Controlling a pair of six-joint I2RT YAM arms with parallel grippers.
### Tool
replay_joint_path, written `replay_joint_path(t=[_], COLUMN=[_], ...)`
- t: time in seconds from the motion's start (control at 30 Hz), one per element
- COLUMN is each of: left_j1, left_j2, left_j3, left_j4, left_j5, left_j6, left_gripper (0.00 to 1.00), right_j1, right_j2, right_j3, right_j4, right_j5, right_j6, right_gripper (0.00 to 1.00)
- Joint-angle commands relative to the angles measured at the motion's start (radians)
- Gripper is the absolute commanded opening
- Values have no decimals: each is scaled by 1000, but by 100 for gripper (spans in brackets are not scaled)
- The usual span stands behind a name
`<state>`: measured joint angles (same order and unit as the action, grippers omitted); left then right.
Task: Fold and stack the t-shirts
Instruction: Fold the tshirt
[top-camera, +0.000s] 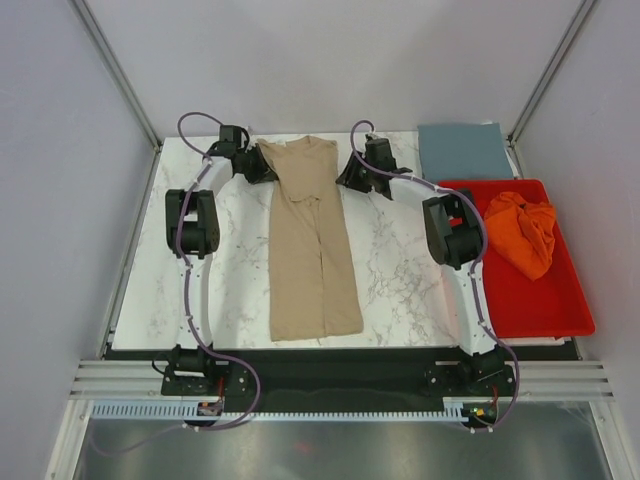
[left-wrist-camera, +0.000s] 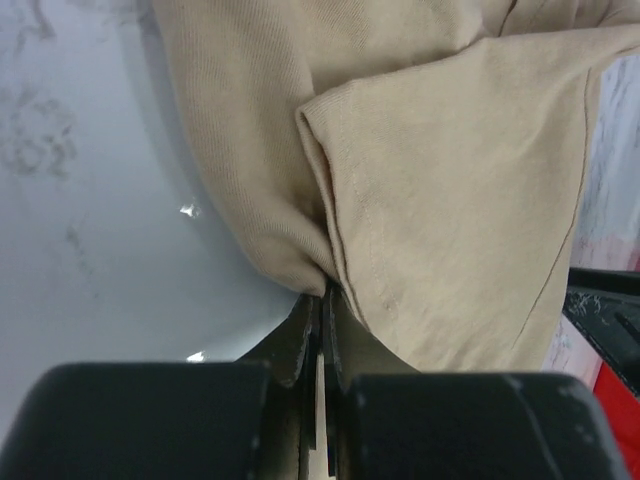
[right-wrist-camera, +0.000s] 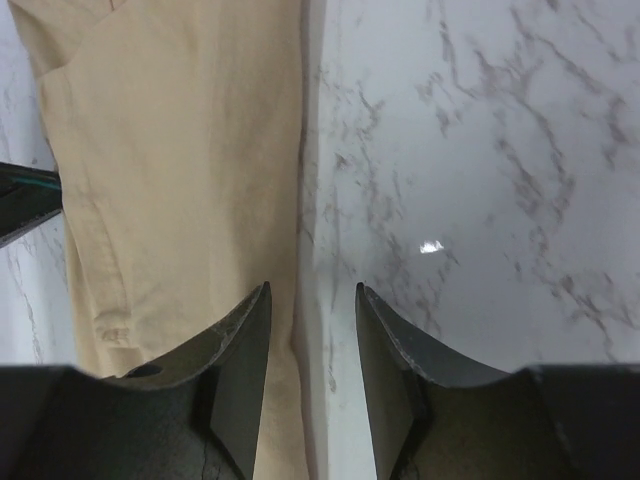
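Left wrist: left gripper (left-wrist-camera: 322, 305) clamped on tan t-shirt (left-wrist-camera: 450, 200) at eleven o'clock, for folding; right gripper (right-wrist-camera: 312, 300) apart, straddling its edge.

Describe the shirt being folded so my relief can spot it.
Look at the marble table. Down its middle lies a long tan shirt. The blue-grey shirt lies far right; the orange shirt sits in the red tray.

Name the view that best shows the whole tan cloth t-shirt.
The top external view: the tan cloth t-shirt lies in full, folded into a long strip on the marble table. The left wrist view shows only a bunched fold pinched in the left gripper; the right wrist view only one edge at the open right gripper.
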<state>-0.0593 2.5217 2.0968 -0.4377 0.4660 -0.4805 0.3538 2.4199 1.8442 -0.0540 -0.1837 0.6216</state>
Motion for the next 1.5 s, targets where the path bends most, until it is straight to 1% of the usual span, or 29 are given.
replay_joint_path(t=[0.0,0.07,0.17,0.23,0.27,0.3,0.33,0.37,0.4,0.43,0.47,0.53,0.57,0.63,0.67,0.73,0.77,0.83,0.87,0.9,0.93,0.97,1.0,1.07,1.13,1.3,1.4,1.43,1.47], left_j1=[-26,-42,-48,-48,-47,-45,-42,-33,-28,-24,-13,-8,-10,-16,-37,-57,-71,-88,-112,-138,-164,-221,-249,-312,-323,-343,-349,-349,-349], left_j2=[49,58,75,37,7,-24,-91,-121,-150,-214,-248,-328,-421,-515,-609,-711,-794,-872,-906,-981,-1014,-1049,-1107,-1147,-1158,-1196,-1238,-1259,-1273], left_j3=[100,132,143,99,65,-10,-47,-107,-130,-151,-191,-243,-332,-455,-578,-720,-850,-957,-1050,-1093,-1132,-1196,-1224,-1296,-1334,-1451,-1523,-1544,-1546], left_j4=[10,10,10,7,8,7,7,7,7,4,-10,-56,-82,-81,-84,-84,-82,-82,-82,-75,-70,-67,-59,-4,26,27,27,27,27], left_j5=[25,31,83,89,73,22,-2,-45,-59,-73,-104,-156,-203,-202,-210,-230,-231,-211,-161,-147,-138,-144,-150,-150,-136,-136,-136,-136,-136], left_j6=[-20,-18,-27,-27,-23,-12,-9,-7,3,13,22,40,45,40,58,54,43,37,30,22,14,-18,-41,-104,-142,-142,-142,-142,-142], left_gripper=[2,2,2,4,7,9,13,28,31,33,36,41,44,45,45,45,45,43,43,42,42,42,42,42,42,42,42,42,42], right_j1=[-36,-45,-50,-52,-50,-50,-50,-50,-46,-41,-35,-6,7,45,59,91,108,132,172,195,221,264,280,315,330,413,482,525,545], right_j2=[-103,-136,-195,-246,-264,-307,-332,-356,-410,-441,-468,-557,-615,-677,-740,-800,-859,-912,-953,-972,-989,-1015,-1025,-1070,-1099,-1167,-1203,-1216,-1220], right_j3=[-109,-170,-235,-267,-307,-327,-350,-406,-439,-474,-543,-615,-685,-762,-842,-920,-989,-1046,-1098,-1120,-1141,-1175,-1191,-1238,-1269,-1365,-1438,-1451,-1453], right_j4=[5,25,31,25,14,-1,-30,-43,-52,-64,-75,-99,-112,-141,-144,-153,-155,-155,-152,-147,-144,-142,-142,-130,-112,-87,-17,-14,-14], right_j5=[35,23,10,-11,-23,-40,-45,-49,-62,-68,-68,-71,-71,-65,-63,-60,-63,-68,-69,-66,-62,-53,-45,-22,-8,68,76,88,101], right_j6=[47,56,58,55,53,53,55,56,58,58,61,63,60,56,56,62,75,87,99,105,115,124,145,165,201,268,354,381,394], right_gripper=[48,47,48,48,48,48,47,48,48,48,48,48,48,48,48,48,48,48,48,48,48,48,48,48,48,47,40,30,24])
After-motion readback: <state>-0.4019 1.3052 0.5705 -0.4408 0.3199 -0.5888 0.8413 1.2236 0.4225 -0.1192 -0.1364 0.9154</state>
